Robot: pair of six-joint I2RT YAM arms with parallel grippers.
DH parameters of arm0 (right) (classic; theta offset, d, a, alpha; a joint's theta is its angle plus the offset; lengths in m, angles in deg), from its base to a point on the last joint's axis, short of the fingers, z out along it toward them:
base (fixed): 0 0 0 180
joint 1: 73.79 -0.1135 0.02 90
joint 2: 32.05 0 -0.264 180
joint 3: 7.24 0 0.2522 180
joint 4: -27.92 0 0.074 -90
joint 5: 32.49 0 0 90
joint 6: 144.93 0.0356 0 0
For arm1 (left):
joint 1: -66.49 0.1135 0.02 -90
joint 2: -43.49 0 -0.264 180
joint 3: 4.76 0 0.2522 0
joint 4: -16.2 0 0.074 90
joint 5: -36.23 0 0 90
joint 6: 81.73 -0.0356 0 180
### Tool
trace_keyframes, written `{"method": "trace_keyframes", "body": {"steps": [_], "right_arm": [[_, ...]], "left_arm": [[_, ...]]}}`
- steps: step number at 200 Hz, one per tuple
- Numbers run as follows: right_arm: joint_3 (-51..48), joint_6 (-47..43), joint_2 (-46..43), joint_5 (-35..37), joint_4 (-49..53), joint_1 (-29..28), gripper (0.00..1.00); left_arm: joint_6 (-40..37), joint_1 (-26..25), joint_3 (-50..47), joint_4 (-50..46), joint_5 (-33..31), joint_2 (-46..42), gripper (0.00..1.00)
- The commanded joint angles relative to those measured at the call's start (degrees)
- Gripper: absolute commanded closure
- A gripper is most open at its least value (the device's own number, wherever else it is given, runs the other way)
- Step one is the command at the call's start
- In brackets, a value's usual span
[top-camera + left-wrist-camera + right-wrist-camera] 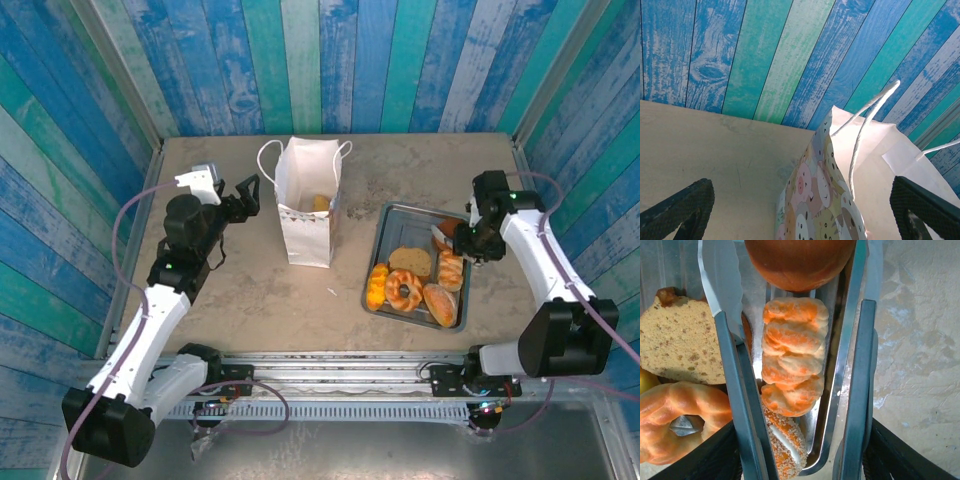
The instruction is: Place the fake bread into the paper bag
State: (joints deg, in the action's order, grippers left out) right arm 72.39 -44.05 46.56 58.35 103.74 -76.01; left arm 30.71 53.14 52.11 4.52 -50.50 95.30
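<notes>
Left arm: reaches from its base at the near-left corner of the worktop (200, 310) toward the far edge. It is bent at the elbow, with the wrist turned right. The left gripper (247, 197) sits just beside the left side of the paper bag (308, 205). Its jaws are wide apart; the left wrist view shows the bag's top edge and a cord handle (860, 135) between the two fingers, with no contact seen.

Paper bag: upright, mouth open, mid-worktop toward the far edge. One piece of fake bread (321, 203) lies inside.

Right arm: rises from the near-right corner, runs along the right edge, then folds back left and down over the tray (385, 225). The right gripper (468, 243) is over the tray's far-right part, clamped on the metal tongs (735, 390).

Tongs: blades partly spread, one either side of the twisted pastry (792, 355); I cannot tell whether they touch it. The round bun (800, 260) is at the blade tips.

Tray: right of the bag, well apart from it. It also holds the brown slice (680, 342), the ring doughnut (680, 410) and the sesame roll (785, 440), the last partly under a blade.
</notes>
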Motion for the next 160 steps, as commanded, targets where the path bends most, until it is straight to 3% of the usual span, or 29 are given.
{"method": "trace_keyframes", "body": {"steps": [1, 69, 160], "right_arm": [[-0.7, -0.8, 0.9, -0.1, -1.2, 0.3, 0.40], [-0.8, -1.6, 5.1, 0.0, -2.1, 0.3, 0.40], [0.9, -2.5, 1.1, 0.2, -2.3, 0.4, 0.55]], "left_arm": [[-1.0, 0.1, -0.3, 0.3, -0.9, -1.7, 0.06], [-0.5, 0.1, -0.4, 0.2, -0.6, -2.0, 0.06], [1.1, 0.1, 1.4, -2.6, -0.7, -2.9, 0.06]]}}
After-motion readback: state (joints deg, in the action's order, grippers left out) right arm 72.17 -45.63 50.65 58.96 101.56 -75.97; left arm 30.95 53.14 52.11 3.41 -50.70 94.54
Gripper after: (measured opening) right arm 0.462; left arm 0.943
